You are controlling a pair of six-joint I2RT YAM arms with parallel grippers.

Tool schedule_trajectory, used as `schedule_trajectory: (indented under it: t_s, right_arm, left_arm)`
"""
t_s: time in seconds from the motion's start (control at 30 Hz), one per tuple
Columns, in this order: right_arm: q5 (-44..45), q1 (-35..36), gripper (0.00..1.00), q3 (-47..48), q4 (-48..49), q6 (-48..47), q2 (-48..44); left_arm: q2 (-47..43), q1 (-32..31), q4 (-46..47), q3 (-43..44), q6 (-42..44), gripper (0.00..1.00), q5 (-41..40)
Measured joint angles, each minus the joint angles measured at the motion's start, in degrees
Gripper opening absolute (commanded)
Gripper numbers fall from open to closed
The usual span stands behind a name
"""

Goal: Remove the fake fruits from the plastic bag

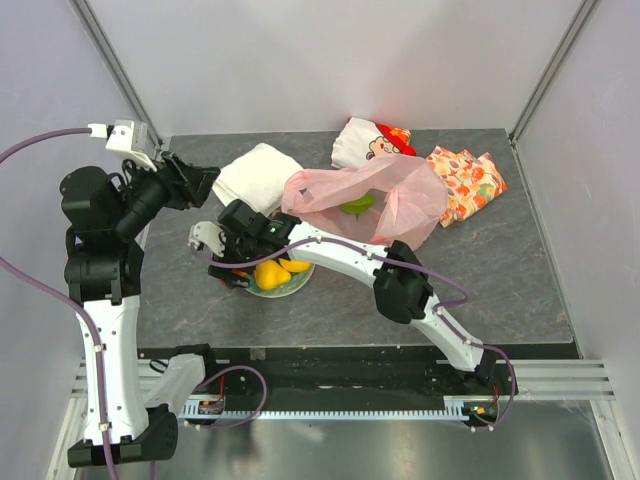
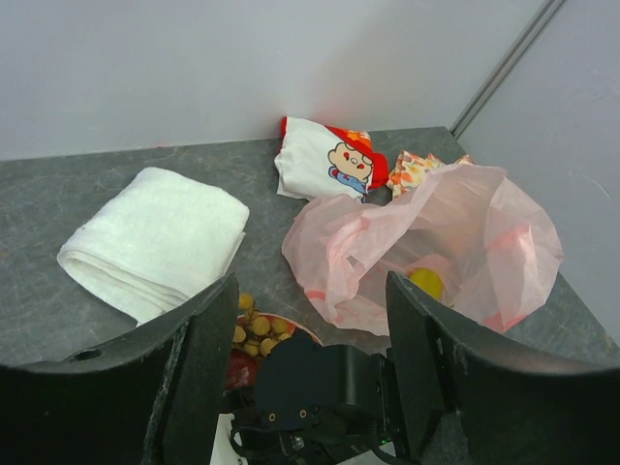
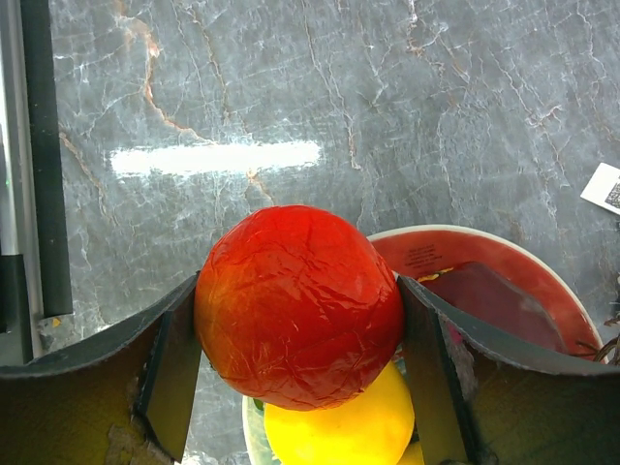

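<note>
Right gripper (image 1: 230,255) hangs over the plate (image 1: 300,284) at near left from above; the pink plastic bag (image 1: 400,195) lies far right with a green fruit (image 1: 357,205) inside. From the left wrist, the left gripper (image 2: 310,291) gapes empty toward the bag's yellow fruit (image 2: 424,283). From the right wrist, the jaws clamp the glossy apple (image 3: 300,305) at its girth; it is likely light, rigid and slippery.

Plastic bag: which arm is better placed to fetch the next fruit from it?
Left. The left end effector is open and empty, looking into the plastic bag, where a yellow fruit shows. The right end effector is clamped on the apple above the plate.
</note>
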Motion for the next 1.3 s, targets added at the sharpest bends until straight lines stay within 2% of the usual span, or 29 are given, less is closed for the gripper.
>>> schedule_trajectory:
  t_s: [0.4, 0.57, 0.7, 0.9, 1.3]
  right_arm:
    - [3.67, 0.0, 0.77, -0.46, 0.28, -0.94, 0.42]
    - [5.09, 0.04, 0.82, -1.44, 0.28, -1.14, 0.44]
    - [6.23, 0.22, 0.91, -2.25, 0.24, -1.49, 0.48]
    - [7.69, 0.52, 0.98, -2.51, 0.33, -1.51, 0.48]
    - [9.84, 0.68, 0.98, -1.44, -1.22, -1.25, -0.33]
  left_arm:
    - [0.42, 0.5, 0.26, -0.07, -0.98, 0.69, 1.16]
    - [0.39, 0.59, 0.31, -0.9, -1.4, 0.68, 1.68]
    - [0.42, 0.59, 0.33, -1.6, -1.68, 0.68, 1.88]
    - [0.5, 0.59, 0.7, -1.84, -1.99, 0.68, 2.4]
    - [0.9, 0.59, 1.95, -2.16, -2.56, 0.68, 3.39]
